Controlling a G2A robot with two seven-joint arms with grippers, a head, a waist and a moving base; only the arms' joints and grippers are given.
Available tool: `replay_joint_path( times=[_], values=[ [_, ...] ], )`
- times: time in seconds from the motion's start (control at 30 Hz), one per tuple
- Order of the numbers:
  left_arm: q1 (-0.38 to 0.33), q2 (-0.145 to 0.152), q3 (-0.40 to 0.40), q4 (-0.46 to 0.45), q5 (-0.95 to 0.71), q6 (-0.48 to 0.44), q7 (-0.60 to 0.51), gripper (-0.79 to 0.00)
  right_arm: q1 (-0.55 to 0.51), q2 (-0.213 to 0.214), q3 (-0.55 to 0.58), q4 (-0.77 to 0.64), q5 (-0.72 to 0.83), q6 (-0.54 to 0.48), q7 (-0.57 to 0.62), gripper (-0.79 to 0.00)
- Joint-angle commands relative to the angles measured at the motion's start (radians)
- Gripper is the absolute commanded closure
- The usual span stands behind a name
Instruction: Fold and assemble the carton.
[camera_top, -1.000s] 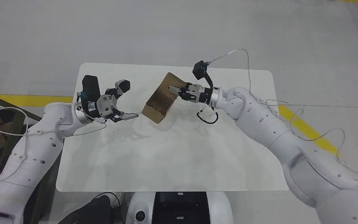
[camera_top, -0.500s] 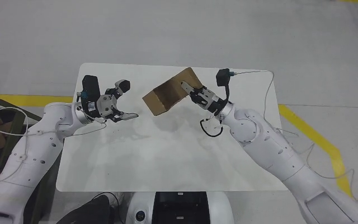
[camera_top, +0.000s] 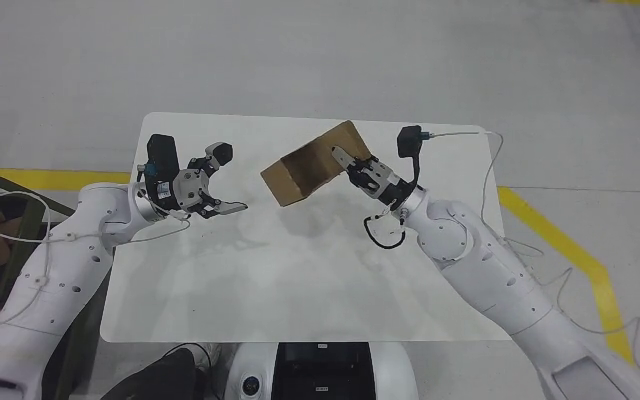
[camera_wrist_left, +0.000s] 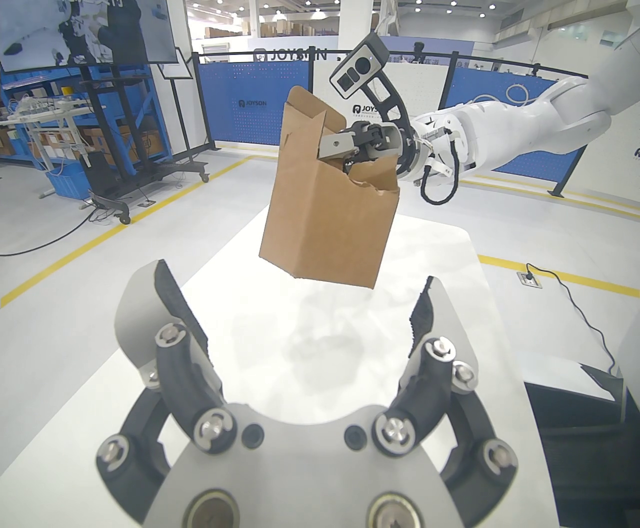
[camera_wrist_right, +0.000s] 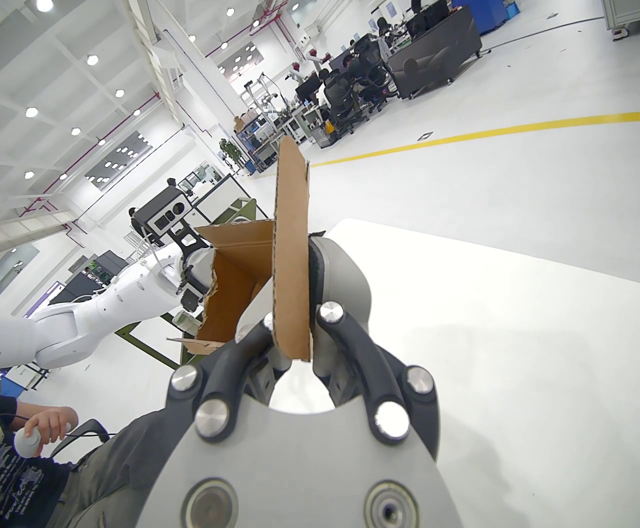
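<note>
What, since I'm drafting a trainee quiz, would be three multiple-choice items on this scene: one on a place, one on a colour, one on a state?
1. Where is the carton?
A. in the air above the table
B. lying flat on it
C. on the floor

2. What colour is the carton?
A. white
B. blue
C. brown

3. How do the left jaws stand?
A. shut on the carton
B. open and empty
C. shut on a cable

Answers:
1 A: the left wrist view shows it clear of the tabletop, gripped by the right jaws.
2 C: it is plain brown cardboard in every view.
3 B: they stand spread with nothing between them.
</note>
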Motion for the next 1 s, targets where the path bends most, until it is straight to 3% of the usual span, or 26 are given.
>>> replay_joint_path(
  times=[0.0,0.13,0.3,0.37,0.53,0.63,0.97],
  values=[
    [0.000,0.000,0.000,0.000,0.000,0.000,0.000,-0.785,0.000,0.000,0.000,0.000,0.000,0.000,0.000,0.000],
    [0.000,0.000,0.000,0.000,0.000,0.000,0.000,-0.785,-0.035,-0.004,0.023,-0.015,0.058,0.031,-0.034,0.000],
    [0.020,-0.010,0.008,-0.063,0.077,0.062,0.034,-0.785,-0.103,-0.011,0.046,-0.037,0.139,0.074,-0.064,0.000],
    [0.036,-0.015,0.018,-0.080,0.160,0.044,0.132,-0.785,-0.136,-0.014,0.061,-0.052,0.210,0.073,-0.078,0.000],
    [0.075,-0.026,0.045,-0.045,0.408,0.132,0.423,-0.785,-0.229,-0.020,0.088,-0.086,0.284,0.063,-0.157,0.000],
    [0.079,-0.031,0.074,-0.002,0.494,0.164,0.524,-0.785,-0.273,-0.024,0.093,-0.113,0.285,0.050,-0.187,0.000],
    [0.008,-0.058,0.160,0.041,0.570,0.141,0.487,-0.785,-0.347,-0.049,0.064,-0.173,0.275,0.058,-0.192,0.000]
  ],
)
